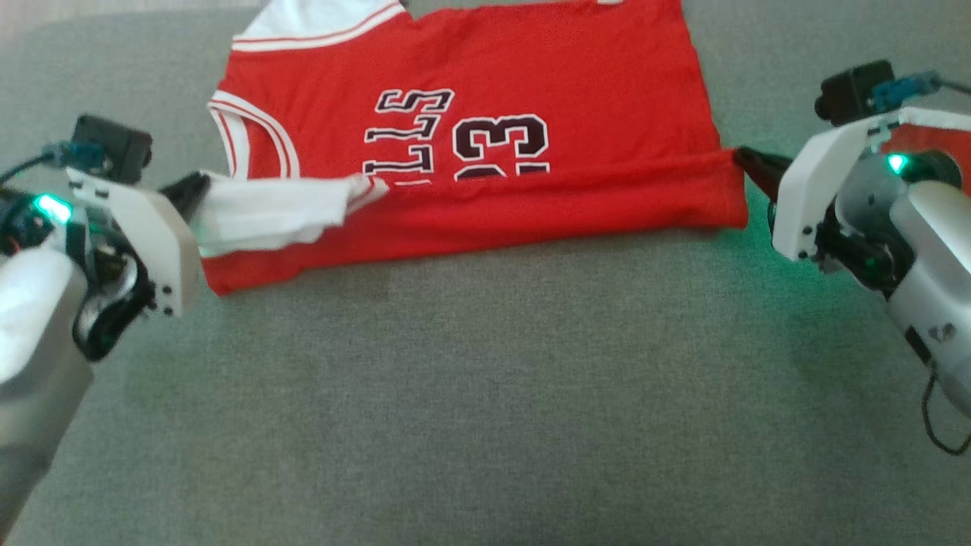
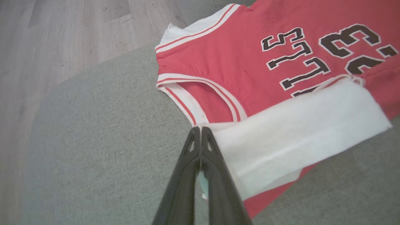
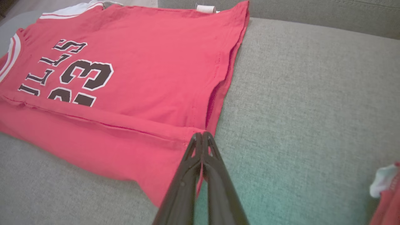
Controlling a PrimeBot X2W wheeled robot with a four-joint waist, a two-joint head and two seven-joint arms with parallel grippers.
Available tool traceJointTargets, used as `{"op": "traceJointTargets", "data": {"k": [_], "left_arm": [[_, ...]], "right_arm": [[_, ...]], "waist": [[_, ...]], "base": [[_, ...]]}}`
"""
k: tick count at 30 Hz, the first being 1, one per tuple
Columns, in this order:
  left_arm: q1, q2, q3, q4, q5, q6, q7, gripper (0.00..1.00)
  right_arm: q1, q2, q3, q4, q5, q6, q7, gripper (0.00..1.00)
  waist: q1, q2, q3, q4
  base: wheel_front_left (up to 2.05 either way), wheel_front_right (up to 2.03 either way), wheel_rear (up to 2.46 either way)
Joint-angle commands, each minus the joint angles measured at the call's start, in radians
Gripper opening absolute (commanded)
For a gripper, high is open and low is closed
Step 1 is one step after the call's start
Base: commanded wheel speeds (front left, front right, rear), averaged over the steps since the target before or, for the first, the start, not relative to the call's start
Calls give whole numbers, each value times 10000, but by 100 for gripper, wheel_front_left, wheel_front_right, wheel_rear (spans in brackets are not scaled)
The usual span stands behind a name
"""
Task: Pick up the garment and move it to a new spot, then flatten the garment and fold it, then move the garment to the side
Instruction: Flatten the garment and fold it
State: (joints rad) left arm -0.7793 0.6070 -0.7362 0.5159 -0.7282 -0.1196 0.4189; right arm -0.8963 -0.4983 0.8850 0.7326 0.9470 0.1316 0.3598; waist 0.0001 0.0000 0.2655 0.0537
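Left gripper [image 2: 200,128]: clamped shut, tips pinched on the corner of the white sleeve panel [image 2: 297,131], right beside the armhole trim.
Right gripper [image 3: 202,135]: clamped shut as well, tips pinched on the hem-end corner of the folded flap [image 3: 93,134].
Garment [image 1: 592,83]: lay lettering side up on the grey cushion [image 1: 485,394], stretched between the two grippers, shoulder end to the left, hem end to the right; near long edge already turned over onto the lettering.
Step in hand: judged as the first lengthwise fold, flap laid over but not yet let go.
How to do well: best kept both corners level and equally taut; best lowered together onto the cloth beneath before releasing, then drawn straight outward so as not to drag the flap back open.
Crease: ran fairly straight on the right, looked rumpled under the white panel on the left; worth a smoothing pass there.
Risk: a harder pull on one side, likely to skew the whole piece on the cushion.
Left forearm [image 1: 30,326]: set low at the left, fingers pointed inward along the crease, tilted steeply down toward the cushion.
Right forearm [image 1: 929,227]: mirrored at the right, fingers angled inward at the corner.
Beyond: wooden floor [image 2: 62,37] past the cushion's edge; second red-and-white cloth [image 3: 386,187] well apart at the right.
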Motion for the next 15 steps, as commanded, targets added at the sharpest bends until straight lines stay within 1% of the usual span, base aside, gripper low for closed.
{"op": "traceJointTargets", "data": {"k": [1, 7, 9, 10, 11, 12, 13, 15], "left_arm": [[-644, 415, 431, -145, 85, -15, -71, 0], [-1577, -7, 154, 1070, 387, -55, -261, 0], [-1699, -66, 110, 1241, 435, -59, -314, 0], [-1983, -199, 82, 1579, 692, 116, -688, 100], [-2081, -281, -4, 1736, 824, 118, -818, 100], [-2178, -381, 0, 1887, 880, 162, -1014, 100], [-2289, -498, 83, 2025, 916, 308, -1335, 100], [-2534, -712, 308, 2276, 1116, 887, -2293, 100]], "right_arm": [[-267, -35, -65, -165, -69, -9, -119, 0], [-735, 256, -6, 123, -154, -9, -377, 0], [-792, 284, 17, 194, -186, -9, -405, 0], [-964, 325, 17, 389, -378, -9, -675, 84], [-1010, 389, -26, 525, -387, -9, -762, 100], [-1060, 455, -78, 609, -373, -9, -874, 100], [-1121, 512, -162, 691, -350, -9, -1029, 100], [-1253, 587, -338, 830, -354, -9, -1471, 100]], "waist": [[-1, 0, 117, -49], [-1, 0, 551, -159], [-1, 0, 591, -175], [-1, 0, 663, -199], [-1, 0, 675, -207], [-1, 0, 681, -215], [-1, 0, 685, -222], [-1, 0, 665, -227]], "base": [[0, 0, 0], [0, 0, 0], [0, 0, 0], [0, 0, 0], [0, 0, 0], [0, 0, 0], [0, 0, 0], [0, 0, 0]]}}
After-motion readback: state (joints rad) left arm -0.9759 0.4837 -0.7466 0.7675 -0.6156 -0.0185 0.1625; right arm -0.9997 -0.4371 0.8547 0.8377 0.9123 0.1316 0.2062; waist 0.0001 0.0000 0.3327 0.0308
